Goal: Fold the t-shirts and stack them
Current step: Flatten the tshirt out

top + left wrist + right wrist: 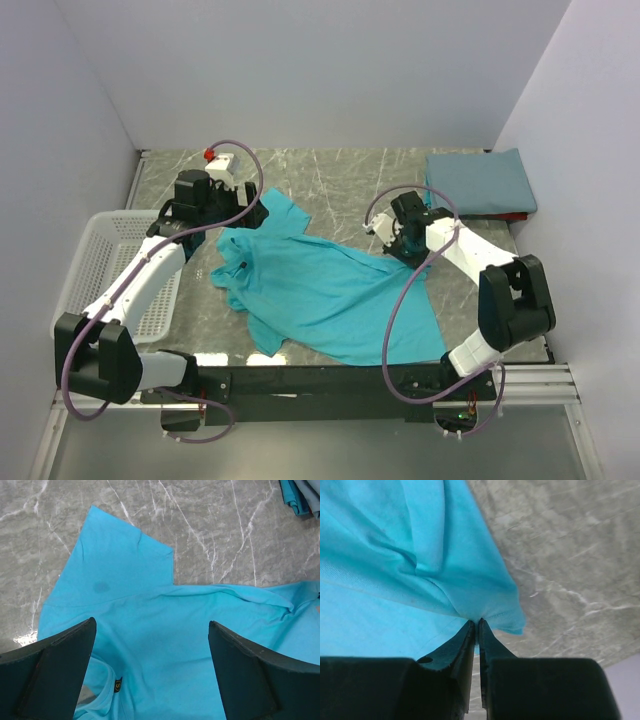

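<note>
"Top external view: what lies where?"

"A teal t-shirt [320, 290] lies spread and rumpled on the middle of the marble table [330, 170]. A folded slate-blue t-shirt [478, 182] sits at the far right corner, well apart."

"And the grippers?"

"The left gripper [152, 625] is spread wide over the teal shirt near its collar, holding nothing. The right gripper [479, 622] is pinched closed on a corner of the teal shirt's edge."

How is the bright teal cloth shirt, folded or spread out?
Spread out: the bright teal cloth t-shirt lies open, both sleeves and collar showing.
</note>
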{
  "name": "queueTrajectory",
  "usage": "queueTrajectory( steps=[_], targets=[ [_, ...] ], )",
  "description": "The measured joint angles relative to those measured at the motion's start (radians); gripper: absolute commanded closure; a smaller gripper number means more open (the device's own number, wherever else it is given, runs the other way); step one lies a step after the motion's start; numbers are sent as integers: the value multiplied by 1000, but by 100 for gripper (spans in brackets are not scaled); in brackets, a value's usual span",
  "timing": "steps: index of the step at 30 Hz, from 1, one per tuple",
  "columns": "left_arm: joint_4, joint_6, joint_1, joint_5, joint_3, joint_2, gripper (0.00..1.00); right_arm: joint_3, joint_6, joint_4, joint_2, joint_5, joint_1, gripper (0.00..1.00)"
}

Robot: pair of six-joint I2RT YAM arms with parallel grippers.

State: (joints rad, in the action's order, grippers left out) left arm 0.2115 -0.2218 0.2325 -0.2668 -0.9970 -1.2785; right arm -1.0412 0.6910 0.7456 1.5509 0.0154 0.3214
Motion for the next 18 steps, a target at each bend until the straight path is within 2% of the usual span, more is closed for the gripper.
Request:
queueTrajectory(
  steps=[9,18],
  targets=[
    [0,0,0,-2,0,8,1,34,5,8,26,-5,-24,66],
    [0,0,0,-6,0,8,1,35,6,8,35,-5,-28,62]
  ],
)
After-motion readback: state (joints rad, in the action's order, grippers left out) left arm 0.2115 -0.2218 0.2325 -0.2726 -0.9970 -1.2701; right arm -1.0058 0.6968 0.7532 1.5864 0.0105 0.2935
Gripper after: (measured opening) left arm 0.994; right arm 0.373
